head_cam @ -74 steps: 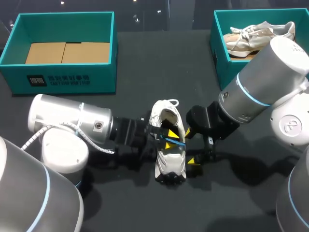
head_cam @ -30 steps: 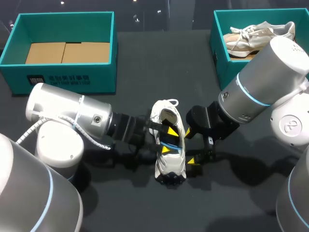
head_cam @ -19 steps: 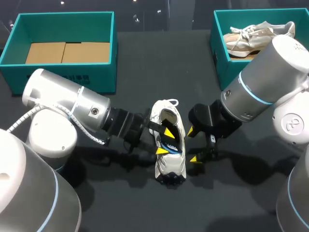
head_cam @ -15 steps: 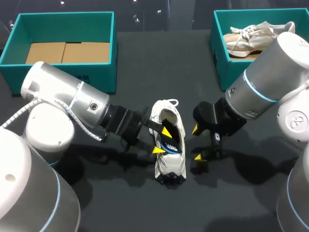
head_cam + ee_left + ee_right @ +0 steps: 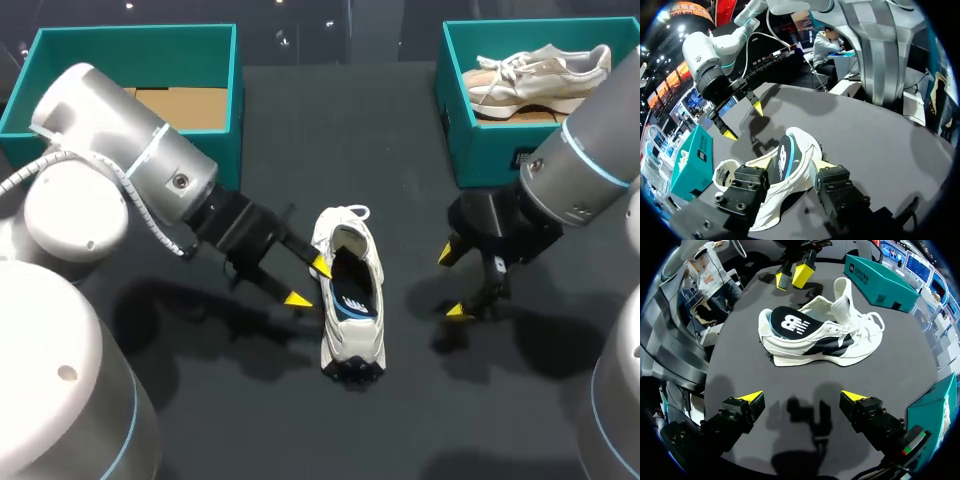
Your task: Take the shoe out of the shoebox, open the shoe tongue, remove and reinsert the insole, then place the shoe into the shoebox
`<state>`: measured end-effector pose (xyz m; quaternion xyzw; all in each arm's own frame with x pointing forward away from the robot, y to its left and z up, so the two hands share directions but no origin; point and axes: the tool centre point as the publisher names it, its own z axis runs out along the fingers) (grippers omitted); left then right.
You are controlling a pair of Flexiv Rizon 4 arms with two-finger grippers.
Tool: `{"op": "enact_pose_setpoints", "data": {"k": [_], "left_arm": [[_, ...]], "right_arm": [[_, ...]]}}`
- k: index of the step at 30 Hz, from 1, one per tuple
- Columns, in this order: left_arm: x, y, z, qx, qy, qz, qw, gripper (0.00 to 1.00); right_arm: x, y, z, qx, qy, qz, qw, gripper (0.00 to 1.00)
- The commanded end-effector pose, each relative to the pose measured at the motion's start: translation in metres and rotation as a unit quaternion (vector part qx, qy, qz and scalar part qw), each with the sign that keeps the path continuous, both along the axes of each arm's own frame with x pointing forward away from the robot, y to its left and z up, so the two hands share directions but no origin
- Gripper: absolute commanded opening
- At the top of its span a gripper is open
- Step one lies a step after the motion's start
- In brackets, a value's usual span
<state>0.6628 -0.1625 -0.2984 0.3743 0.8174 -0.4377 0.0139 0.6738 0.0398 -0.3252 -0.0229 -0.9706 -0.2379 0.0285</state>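
Left gripper [image 5: 308, 282] and right gripper [image 5: 452, 284] have both pulled back from the shoe [image 5: 355, 340], each spread and empty. Shoe lies alone on the counter [image 5: 330, 140], long axis running toward the robot. Left gripper just beside it, nearer; right one well apart, opposite side.

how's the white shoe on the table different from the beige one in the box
The white sneaker with black side panels stands on its sole on the black table. The beige lace-up sneaker lies inside the right teal box. The white sneaker's tongue is pulled up, showing its dark insole. No insole shows in the beige one. Both are low-cut laced sneakers.
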Motion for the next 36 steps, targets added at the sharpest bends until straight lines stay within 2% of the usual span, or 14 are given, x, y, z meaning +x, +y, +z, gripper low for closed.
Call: {"op": "enact_pose_setpoints", "data": {"k": [1, 3, 4, 5, 7, 9, 17, 23, 29, 36], "left_arm": [[0.007, 0.023, 0.019, 0.037, 0.006, -0.041, 0.998, 0.46], [0.011, 0.03, 0.023, 0.053, 0.004, -0.058, 0.997, 0.45], [0.013, 0.033, 0.025, 0.062, 0.002, -0.066, 0.996, 0.42], [0.014, 0.036, 0.027, 0.072, 0.001, -0.079, 0.994, 0.34], [0.015, 0.038, 0.029, 0.093, -0.003, -0.106, 0.99, 0.0], [0.017, 0.048, 0.032, 0.107, 0.006, -0.141, 0.984, 0.0], [0.017, 0.048, 0.032, 0.107, 0.006, -0.141, 0.984, 0.0], [0.017, 0.048, 0.032, 0.107, 0.006, -0.141, 0.984, 0.0], [0.03, 0.035, 0.047, 0.139, -0.047, -0.203, 0.968, 0.0], [0.038, 0.032, 0.068, 0.147, -0.111, -0.292, 0.938, 0.0]], "right_arm": [[-0.006, -0.007, 0.005, 0.003, -0.004, -0.001, 1.0, 1.0], [-0.006, -0.007, 0.005, 0.003, -0.004, -0.001, 1.0, 1.0], [-0.006, -0.007, 0.005, 0.003, -0.004, -0.001, 1.0, 1.0], [-0.006, -0.007, 0.005, 0.003, -0.004, -0.001, 1.0, 1.0], [-0.006, -0.007, 0.005, 0.003, -0.004, -0.001, 1.0, 1.0], [-0.006, -0.007, 0.005, 0.003, -0.004, -0.001, 1.0, 1.0], [-0.006, -0.007, 0.005, 0.003, -0.004, -0.001, 1.0, 1.0], [-0.001, -0.045, 0.012, 0.006, 0.001, -0.017, 1.0, 1.0], [0.004, -0.077, 0.015, -0.014, 0.008, -0.043, 0.999, 1.0], [0.002, -0.083, 0.018, -0.01, 0.001, -0.052, 0.999, 1.0]]}}
